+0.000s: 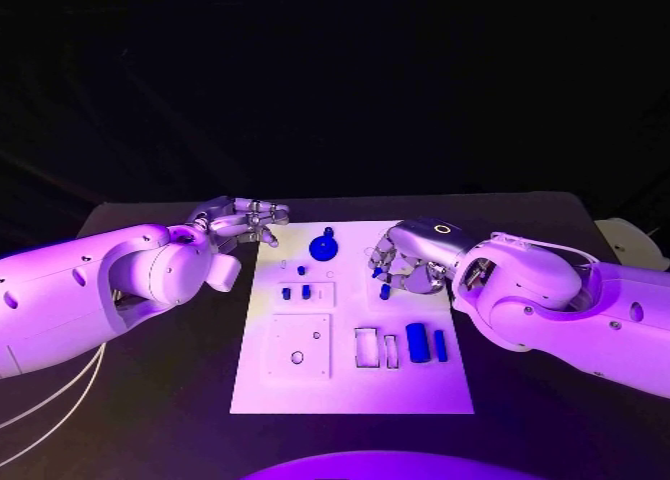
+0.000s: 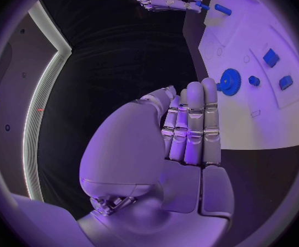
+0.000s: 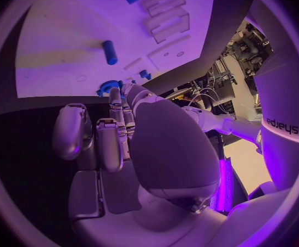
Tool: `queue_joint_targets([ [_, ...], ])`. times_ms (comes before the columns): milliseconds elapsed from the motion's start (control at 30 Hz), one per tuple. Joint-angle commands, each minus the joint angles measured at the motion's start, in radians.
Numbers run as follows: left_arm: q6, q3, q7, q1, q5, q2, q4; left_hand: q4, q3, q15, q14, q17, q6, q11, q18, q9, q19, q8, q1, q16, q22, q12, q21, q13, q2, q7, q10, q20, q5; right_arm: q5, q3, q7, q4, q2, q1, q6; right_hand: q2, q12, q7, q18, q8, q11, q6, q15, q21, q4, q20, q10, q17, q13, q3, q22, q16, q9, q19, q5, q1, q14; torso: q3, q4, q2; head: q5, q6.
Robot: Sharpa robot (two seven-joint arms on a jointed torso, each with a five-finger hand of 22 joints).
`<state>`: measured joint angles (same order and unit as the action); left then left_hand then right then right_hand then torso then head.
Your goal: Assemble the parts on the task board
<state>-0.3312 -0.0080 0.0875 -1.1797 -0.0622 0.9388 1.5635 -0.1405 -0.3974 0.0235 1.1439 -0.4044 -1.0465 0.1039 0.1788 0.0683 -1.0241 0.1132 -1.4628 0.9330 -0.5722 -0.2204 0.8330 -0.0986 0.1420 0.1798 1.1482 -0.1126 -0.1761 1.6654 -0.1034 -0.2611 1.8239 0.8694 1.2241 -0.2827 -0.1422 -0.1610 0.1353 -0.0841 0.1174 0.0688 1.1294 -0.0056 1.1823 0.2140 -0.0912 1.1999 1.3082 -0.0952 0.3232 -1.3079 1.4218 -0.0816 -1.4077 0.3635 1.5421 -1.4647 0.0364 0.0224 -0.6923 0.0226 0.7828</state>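
Observation:
The white task board (image 1: 350, 385) lies in the middle of the table. On its far part stands a blue gear (image 1: 324, 245) (image 2: 230, 82) (image 3: 108, 86), with small blue pegs (image 1: 286, 293) (image 2: 271, 57) nearer me. A blue cylinder (image 1: 384, 291) (image 3: 110, 52) lies by my right hand (image 1: 407, 260) (image 3: 115, 132), which hovers over the board's far right side. A small blue part (image 2: 202, 5) shows at its fingertips; whether they grip it is unclear. My left hand (image 1: 242, 220) (image 2: 190, 126) hangs off the board's far left corner, fingers stretched out, holding nothing.
Two blue blocks (image 1: 416, 337) (image 1: 440, 345) sit in the board's near right part beside open rectangular slots (image 1: 367, 345). A square plate with two holes (image 1: 299, 348) lies at the near left. Black table (image 1: 162, 400) surrounds the board.

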Motion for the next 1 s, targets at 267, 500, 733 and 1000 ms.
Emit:
queue_joint_targets([
  [267, 0.022, 0.001, 0.014, -0.001, -0.006, -0.020, -0.001, 0.007, -0.001, 0.004, -0.007, 0.002, 0.008, 0.001, 0.005, 0.000, -0.001, -0.005, -0.005, -0.007, 0.003, -0.003, -0.008, 0.000, -0.010, 0.002, -0.010, -0.004, -0.003, -0.008, -0.005, 0.030, -0.011, -0.102, -0.039, 0.004, 0.004, 0.004, 0.000, 0.006, 0.002, -0.001, 0.007, -0.006, 0.002, -0.001, -0.001, 0.006, 0.003, 0.000, 0.011, -0.103, 0.006, 0.000, -0.008, -0.006, -0.013, -0.055, -0.0006, 0.0008, -0.002, 0.063, 0.018],
  [500, 0.022, 0.001, 0.019, -0.001, -0.006, -0.029, 0.001, 0.007, -0.001, 0.004, -0.007, 0.003, 0.008, 0.001, 0.005, 0.000, -0.001, -0.004, -0.006, -0.007, 0.003, -0.003, -0.008, 0.000, -0.010, 0.002, -0.009, -0.004, -0.003, 0.002, -0.012, 0.043, -0.063, -0.174, -0.091, 0.015, 0.004, 0.005, 0.001, 0.006, 0.001, -0.001, 0.007, -0.006, 0.001, -0.004, 0.000, 0.006, 0.003, 0.001, 0.015, -0.103, 0.006, 0.000, -0.008, -0.006, -0.016, -0.055, -0.0007, 0.0006, -0.002, 0.090, 0.030],
  [733, 0.025, 0.001, 0.019, -0.001, -0.006, -0.035, 0.002, 0.007, -0.001, 0.004, -0.007, 0.003, 0.007, 0.001, 0.005, 0.001, -0.001, -0.004, -0.006, -0.007, 0.003, -0.004, -0.008, 0.000, -0.010, 0.002, -0.009, -0.004, -0.003, 0.003, -0.013, 0.049, -0.104, -0.214, -0.126, 0.024, 0.005, 0.005, 0.001, 0.006, 0.001, -0.001, 0.007, -0.006, -0.001, -0.005, 0.000, 0.006, 0.002, 0.001, 0.017, -0.102, 0.006, 0.000, -0.007, -0.006, -0.017, -0.055, -0.0001, 0.0004, -0.001, 0.105, 0.039],
  [1000, 0.027, 0.001, 0.017, -0.001, -0.006, -0.036, 0.003, 0.008, 0.000, 0.004, -0.007, 0.003, 0.009, 0.002, 0.005, 0.001, -0.001, -0.004, -0.005, -0.008, 0.004, -0.004, -0.009, 0.000, -0.009, 0.002, -0.011, -0.004, -0.002, 0.003, -0.014, 0.051, -0.123, -0.234, -0.149, 0.032, 0.005, 0.005, 0.001, 0.006, 0.001, -0.001, 0.006, -0.006, -0.002, -0.005, 0.000, 0.006, 0.003, 0.001, 0.018, -0.102, 0.006, 0.000, -0.007, -0.006, -0.018, -0.055, -0.0003, 0.0003, -0.002, 0.115, 0.046],
])
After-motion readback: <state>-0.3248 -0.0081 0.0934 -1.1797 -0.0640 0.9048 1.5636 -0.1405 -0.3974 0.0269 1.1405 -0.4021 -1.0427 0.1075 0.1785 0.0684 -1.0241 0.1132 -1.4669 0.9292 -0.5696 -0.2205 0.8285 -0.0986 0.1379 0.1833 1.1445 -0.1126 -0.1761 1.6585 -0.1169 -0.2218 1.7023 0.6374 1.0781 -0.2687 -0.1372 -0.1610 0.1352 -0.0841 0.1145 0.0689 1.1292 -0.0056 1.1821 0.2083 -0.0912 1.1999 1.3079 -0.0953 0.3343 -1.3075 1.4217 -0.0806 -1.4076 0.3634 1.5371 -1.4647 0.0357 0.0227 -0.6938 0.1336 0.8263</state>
